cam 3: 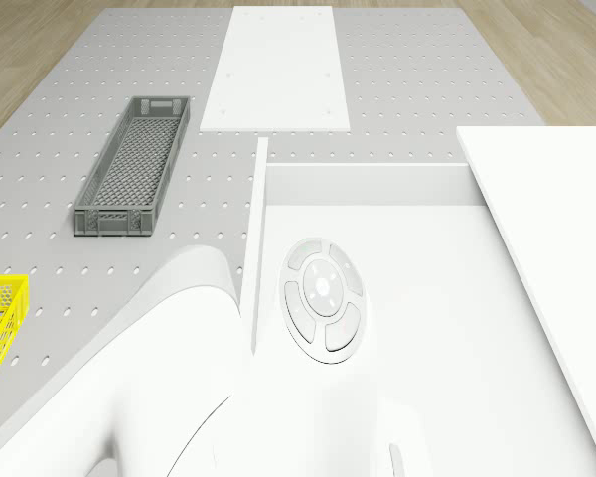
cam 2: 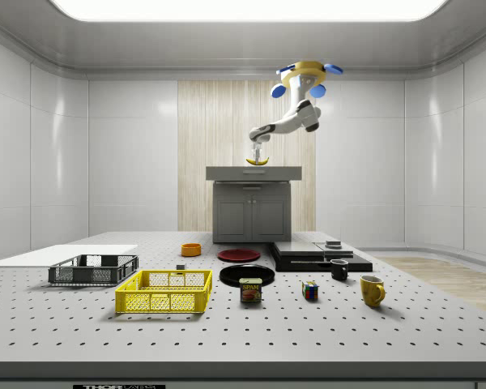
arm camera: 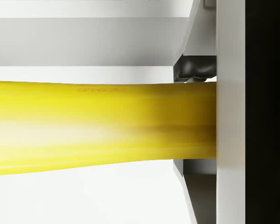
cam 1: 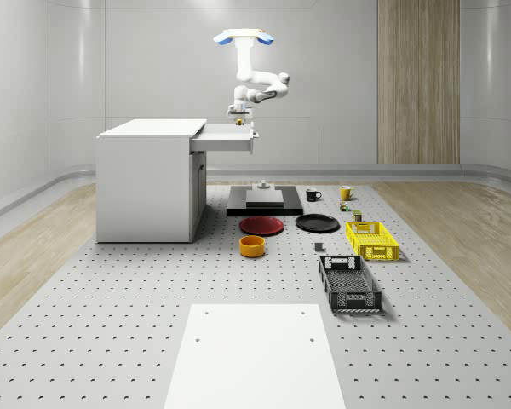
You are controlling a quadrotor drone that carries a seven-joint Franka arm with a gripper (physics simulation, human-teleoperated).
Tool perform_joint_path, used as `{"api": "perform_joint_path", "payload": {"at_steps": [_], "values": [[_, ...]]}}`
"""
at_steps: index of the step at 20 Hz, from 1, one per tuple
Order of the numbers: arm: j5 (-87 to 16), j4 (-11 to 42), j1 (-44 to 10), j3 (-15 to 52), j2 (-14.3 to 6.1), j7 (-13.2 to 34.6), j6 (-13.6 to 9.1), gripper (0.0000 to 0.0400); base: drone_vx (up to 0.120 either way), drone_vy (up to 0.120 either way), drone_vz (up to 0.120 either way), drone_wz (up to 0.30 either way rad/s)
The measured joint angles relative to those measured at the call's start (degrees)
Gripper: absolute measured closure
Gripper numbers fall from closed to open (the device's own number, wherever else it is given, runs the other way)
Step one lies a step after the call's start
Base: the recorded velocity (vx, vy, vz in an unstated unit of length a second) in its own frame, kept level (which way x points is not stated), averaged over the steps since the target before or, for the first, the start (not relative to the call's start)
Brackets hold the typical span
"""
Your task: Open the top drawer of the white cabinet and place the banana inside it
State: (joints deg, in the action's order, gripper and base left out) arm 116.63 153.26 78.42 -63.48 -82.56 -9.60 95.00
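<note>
Drone [cam 1: 244, 37] hovers above the pulled-out top drawer [cam 1: 226, 139] — gripper [cam 2: 258, 157] clenched on the banana [cam 2: 257, 160]. The white cabinet [cam 1: 149, 179] sits at the drawer's nine o'clock in the whole-scene view.

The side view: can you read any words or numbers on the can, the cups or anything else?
Can: a label with yellow lettering, too small to read.
Strip along the table's front edge: white lettering, too small and cut off to read.
Cups and baskets: no text that I can see.

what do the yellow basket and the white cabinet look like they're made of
Yellow basket: likely molded plastic, going by its bright uniform color and open lattice walls. White cabinet: smooth, matte, seamless white panels, perhaps painted wood or laminate; the render leaves that open.
</note>
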Motion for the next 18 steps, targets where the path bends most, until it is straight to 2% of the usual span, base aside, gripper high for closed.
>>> {"api": "perform_joint_path", "payload": {"at_steps": [5,18], "values": [[0.10,-0.06,0.03,0.11,0.00,0.00,0.07,0.0210,0.000,-0.112,0.000,0.000],[6.33,-4.34,1.65,6.77,1.56,0.42,3.59,0.0210,0.000,0.000,0.000,0.000]]}}
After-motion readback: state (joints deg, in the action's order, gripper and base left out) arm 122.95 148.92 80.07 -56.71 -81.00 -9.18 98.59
